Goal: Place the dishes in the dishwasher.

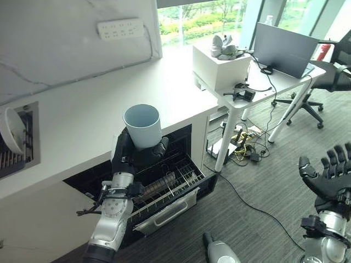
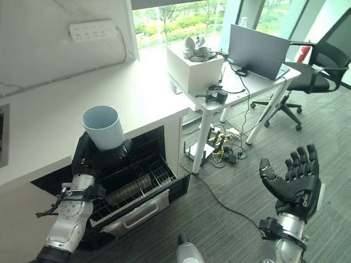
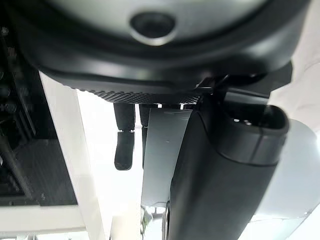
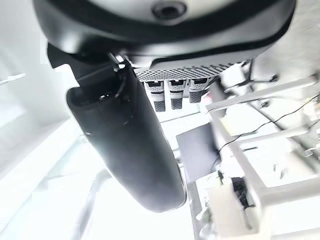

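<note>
Cup (image 1: 142, 125), pale blue and upright, sits clamped in my left hand (image 1: 133, 155) above the open dishwasher rack (image 1: 174, 183); my right hand (image 2: 293, 179) hangs spread, empty.

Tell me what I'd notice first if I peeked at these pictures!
The first thing is the pale blue cup, held upright in the robot's left hand above the pulled-out dishwasher rack under the white counter. Next is the right hand, raised with its fingers spread open over the grey carpet, holding nothing. Behind, a desk with an open laptop stands by the window.
</note>
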`<state>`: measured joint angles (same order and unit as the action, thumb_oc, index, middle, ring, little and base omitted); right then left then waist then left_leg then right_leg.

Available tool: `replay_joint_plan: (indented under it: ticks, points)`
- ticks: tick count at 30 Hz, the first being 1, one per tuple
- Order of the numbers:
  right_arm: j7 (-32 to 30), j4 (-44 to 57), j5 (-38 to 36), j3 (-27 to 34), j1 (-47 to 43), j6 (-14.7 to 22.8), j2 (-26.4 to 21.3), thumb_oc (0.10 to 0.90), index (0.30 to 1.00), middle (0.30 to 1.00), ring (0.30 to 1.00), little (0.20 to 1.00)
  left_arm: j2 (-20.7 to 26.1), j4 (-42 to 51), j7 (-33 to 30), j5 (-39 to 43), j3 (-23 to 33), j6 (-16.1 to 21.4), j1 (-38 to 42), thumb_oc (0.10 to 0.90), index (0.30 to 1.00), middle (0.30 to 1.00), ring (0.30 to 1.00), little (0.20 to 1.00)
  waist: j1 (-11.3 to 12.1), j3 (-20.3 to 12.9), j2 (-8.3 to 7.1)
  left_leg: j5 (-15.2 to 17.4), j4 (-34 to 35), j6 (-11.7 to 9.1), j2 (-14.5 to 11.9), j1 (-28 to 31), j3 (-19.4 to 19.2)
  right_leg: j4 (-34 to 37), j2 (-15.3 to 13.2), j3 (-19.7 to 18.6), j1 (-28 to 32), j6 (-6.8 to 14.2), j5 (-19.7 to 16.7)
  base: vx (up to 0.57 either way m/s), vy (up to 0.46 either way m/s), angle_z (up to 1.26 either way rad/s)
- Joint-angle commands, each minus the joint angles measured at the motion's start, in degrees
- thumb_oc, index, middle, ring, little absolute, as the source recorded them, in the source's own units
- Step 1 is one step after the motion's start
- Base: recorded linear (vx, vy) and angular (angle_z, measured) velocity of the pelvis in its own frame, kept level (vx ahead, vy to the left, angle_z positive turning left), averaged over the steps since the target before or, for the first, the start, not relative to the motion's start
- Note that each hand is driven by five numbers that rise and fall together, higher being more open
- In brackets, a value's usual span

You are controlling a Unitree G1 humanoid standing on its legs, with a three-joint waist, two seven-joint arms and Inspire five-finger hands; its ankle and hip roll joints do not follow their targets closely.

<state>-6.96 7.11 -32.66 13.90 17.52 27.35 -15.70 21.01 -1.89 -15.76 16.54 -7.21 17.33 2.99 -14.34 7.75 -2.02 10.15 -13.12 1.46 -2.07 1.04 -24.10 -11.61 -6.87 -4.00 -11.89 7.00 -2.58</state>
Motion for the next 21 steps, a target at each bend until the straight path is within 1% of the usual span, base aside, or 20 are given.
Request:
replay_joint_plan:
  ticks: [1, 2, 4, 5, 6, 7, 8, 10, 12, 16, 21]
  points:
    - [8.1, 8.0, 2.4, -1.5, -4.9, 3.5, -6.8, 0.8, 0.9, 0.9, 0.9, 0.9, 0.7, 5.1, -11.2, -8.9, 1.3, 3.8, 3.5, 0.4, 0.3, 0.3, 0.3, 0.3, 2.0, -1.9, 0.85, 8.2, -4.1, 0.4, -0.4, -2.2, 8.5, -5.6, -0.1, 4.3, 2.6, 3.1, 10.4, -0.02, -0.021, 0.07]
    - [8.6, 8.2, 2.0, -1.7, -5.1, 3.4, -6.9, 0.8, 0.9, 0.9, 0.9, 0.9, 0.7, 5.1, -11.6, -9.5, 1.3, 3.8, 3.5, 0.4, 0.3, 0.3, 0.3, 0.3, 2.0, -2.0, 0.72, 7.9, -4.1, 0.4, -0.4, -2.4, 8.5, -5.6, -0.2, 4.3, 2.4, 3.0, 10.1, -0.03, -0.038, 0.12]
    - [12.7, 11.1, 0.8, -4.9, -7.3, 2.7, -8.6, 0.8, 0.9, 0.9, 0.9, 0.9, 1.2, 4.5, -15.5, -15.4, 0.0, 4.5, 3.9, 0.4, 0.3, 0.3, 0.3, 0.3, 2.9, -2.0, 0.67, 8.2, -4.1, 0.2, -0.3, -2.3, 9.1, -5.6, -0.2, 5.0, 3.0, 2.9, 10.8, -0.02, -0.025, 0.15]
    - [13.1, 11.5, 1.0, -5.7, -8.0, 2.6, -9.0, 0.8, 0.9, 0.9, 0.9, 0.9, 1.4, 4.4, -16.7, -16.4, -0.3, 4.7, 4.0, 0.4, 0.3, 0.3, 0.3, 0.3, 3.2, -2.1, 0.56, 7.7, -4.1, 0.1, -0.2, -2.7, 9.2, -5.6, -0.3, 5.1, 2.8, 2.7, 10.6, 0.0, -0.01, 0.22]
    - [14.8, 12.4, 1.0, -8.3, -9.8, 1.4, -9.6, 0.8, 0.9, 0.9, 0.9, 0.9, 1.6, 3.8, -19.7, -18.5, -0.8, 5.0, 4.2, 0.4, 0.3, 0.3, 0.3, 0.3, 4.0, -2.2, 0.66, 7.5, -4.1, -0.2, -0.1, -2.8, 9.7, -5.6, -0.2, 5.5, 3.1, 2.5, 10.9, 0.0, -0.019, 0.25]
    - [15.2, 12.5, 1.1, -9.8, -11.0, 0.8, -9.7, 0.8, 0.9, 0.9, 0.9, 0.9, 1.7, 3.4, -20.9, -19.2, -1.1, 5.3, 4.4, 0.4, 0.3, 0.3, 0.3, 0.3, 4.5, -2.3, 0.64, 7.4, -4.1, -0.2, 0.0, -2.9, 10.2, -5.6, -0.3, 5.7, 3.3, 2.4, 10.9, 0.07, -0.028, 0.28]
    - [16.4, 12.8, 0.9, -11.9, -12.4, -0.7, -9.8, 0.8, 0.9, 0.9, 0.9, 0.9, 1.7, 3.1, -22.8, -21.1, -1.7, 5.6, 4.6, 0.4, 0.3, 0.3, 0.3, 0.3, 5.3, -2.5, 0.51, 7.4, -4.1, -0.3, 0.2, -2.9, 10.8, -5.6, -0.5, 6.1, 3.6, 2.5, 11.0, 0.08, -0.046, 0.3]
    - [16.4, 12.8, 0.2, -14.9, -14.0, -1.1, -10.2, 0.8, 0.9, 0.9, 0.9, 0.9, 1.3, 3.2, -24.0, -24.5, -2.9, 7.6, 4.3, 0.4, 0.3, 0.3, 0.3, 0.3, 6.7, -2.6, 0.18, 7.3, -4.1, -0.3, 0.5, -3.2, 11.7, -5.6, -0.8, 6.8, 4.0, 2.3, 11.3, 0.06, -0.051, 0.3]
    - [17.6, 13.0, -0.6, -17.3, -15.6, -1.7, -10.5, 0.8, 0.9, 0.9, 0.9, 0.9, 1.1, 3.8, -26.4, -28.3, -4.1, 8.9, 4.4, 0.4, 0.3, 0.3, 0.3, 0.3, 7.9, -2.5, 0.05, 7.2, -4.1, -0.3, 0.5, -3.5, 12.6, -5.6, -1.2, 7.9, 4.4, 2.1, 11.6, 0.04, -0.027, 0.34]
    - [17.0, 13.5, -0.1, -21.2, -18.4, -3.1, -10.9, 0.8, 0.9, 0.9, 0.9, 0.9, 0.8, 4.2, -29.2, -30.9, -5.4, 8.8, 5.0, 0.4, 0.3, 0.3, 0.3, 0.3, 9.5, -2.3, 0.19, 7.1, -4.1, -0.5, 0.6, -3.9, 14.0, -5.6, -1.5, 9.6, 5.2, 1.9, 12.3, 0.02, 0.004, 0.43]
    - [17.2, 13.4, -2.1, -26.0, -21.5, -5.9, -9.7, 0.8, 0.9, 0.9, 0.9, 0.9, 0.3, 3.0, -33.3, -34.2, -7.4, 8.5, 5.7, 0.4, 0.3, 0.3, 0.3, 0.3, 11.9, -2.6, 0.25, 7.0, -4.1, -0.8, 0.9, -4.5, 16.2, -5.6, -2.1, 12.1, 6.2, 1.7, 13.1, 0.02, -0.004, 0.32]
